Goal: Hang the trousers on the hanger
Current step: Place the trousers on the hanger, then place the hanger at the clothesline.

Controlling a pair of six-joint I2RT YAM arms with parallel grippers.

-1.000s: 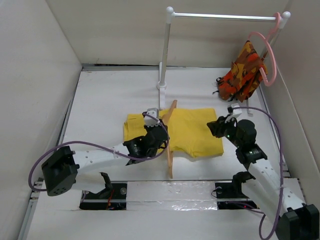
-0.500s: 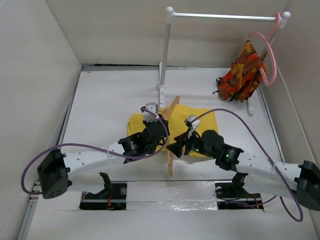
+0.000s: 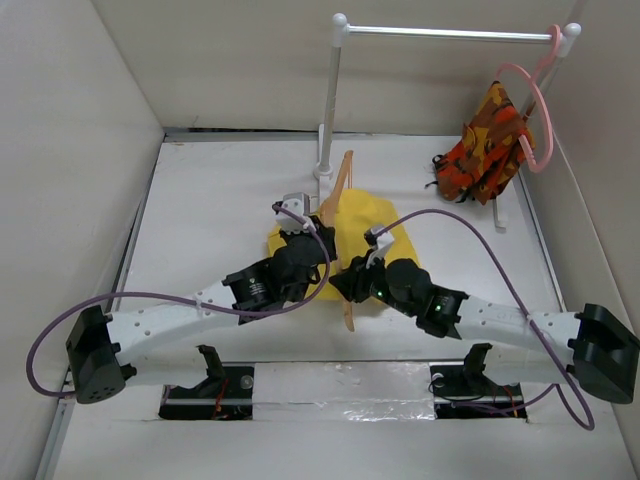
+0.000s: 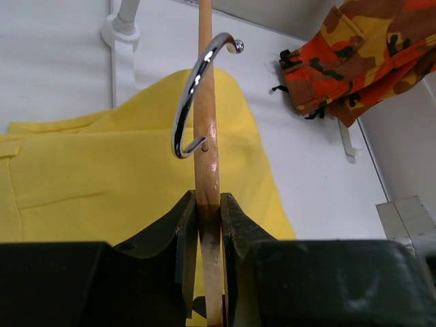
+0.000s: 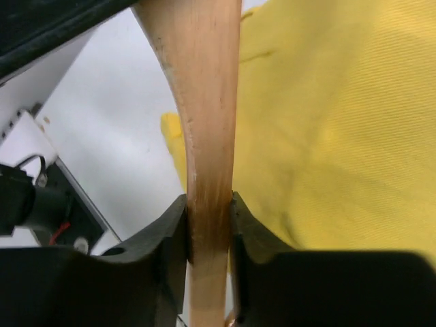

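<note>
The tan wooden hanger (image 3: 347, 175) is held on edge above the middle of the table, its metal hook (image 4: 194, 95) pointing away. The yellow trousers (image 3: 372, 228) hang bunched over it, mostly to its right. My left gripper (image 3: 322, 246) is shut on the hanger's wooden body just below the hook (image 4: 208, 204). My right gripper (image 3: 346, 290) is shut on the hanger's near arm (image 5: 208, 204). Yellow cloth fills the left wrist view (image 4: 102, 177) and the right wrist view (image 5: 340, 136).
A white garment rack stands at the back, with its rail (image 3: 450, 33) and its post base (image 3: 323, 172) just beyond the hanger. A pink plastic hanger (image 3: 535, 110) holding a camouflage garment (image 3: 490, 145) hangs at the right end. White walls enclose the table.
My right arm swung left from the trousers' right edge and shut on the hanger. My left gripper raised the hanger towards the back, and the flat trousers bunched up over it.
</note>
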